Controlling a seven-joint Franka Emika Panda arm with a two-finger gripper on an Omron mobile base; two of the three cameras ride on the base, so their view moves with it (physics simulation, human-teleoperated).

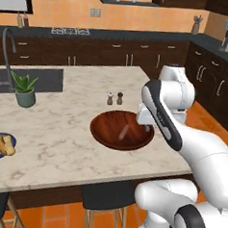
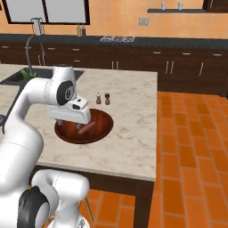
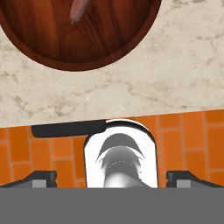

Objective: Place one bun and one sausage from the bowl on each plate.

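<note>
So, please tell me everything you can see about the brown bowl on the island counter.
The bowl is wide, shallow and round, dark reddish-brown with a wood-like grain and a smooth rim. It sits upright and flat on the pale marble counter, toward the front edge, just in front of two small shakers. One pinkish sausage lies inside, on its bottom; I see no bun in it. The pincer is open and touches neither the bowl nor the sausage.
</note>
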